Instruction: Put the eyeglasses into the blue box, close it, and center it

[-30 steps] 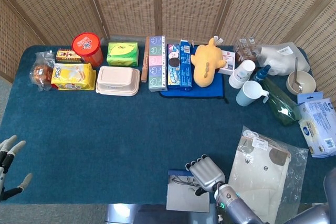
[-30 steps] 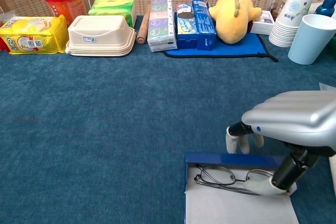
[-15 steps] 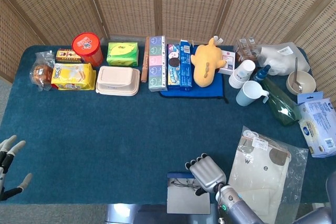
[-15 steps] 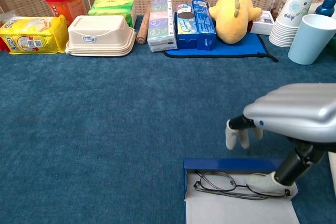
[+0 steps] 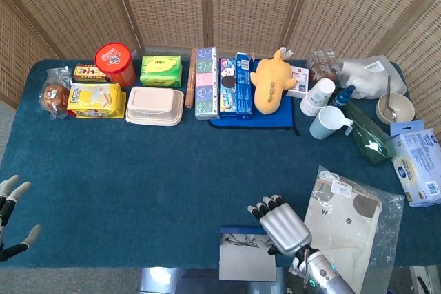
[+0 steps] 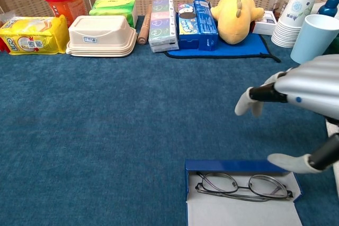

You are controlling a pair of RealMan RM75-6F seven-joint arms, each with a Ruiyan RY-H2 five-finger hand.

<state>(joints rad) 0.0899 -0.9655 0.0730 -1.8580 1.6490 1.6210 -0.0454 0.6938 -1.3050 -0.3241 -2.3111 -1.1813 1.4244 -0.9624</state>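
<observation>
While the blue box (image 6: 238,166) lies open at the near edge of the table (image 6: 106,130), the eyeglasses (image 6: 241,186) are seen resting flat inside it on its pale lining, lenses side by side, touched by neither hand. The right hand (image 6: 302,86) is held above and just beyond the box, fingers (image 6: 249,101) spread apart and thumb extended over the box's right corner, with nothing grasped. The left hand (image 5: 10,215) is seen at the far left table edge in the head view, fingers apart and empty. Along the far side, a closed cream lunch box (image 6: 100,35) is set beside a red canister (image 6: 66,1). A stack of paper cups (image 6: 294,17) and a light blue mug (image 6: 312,38) are placed at the right; what they contain cannot be told.
</observation>
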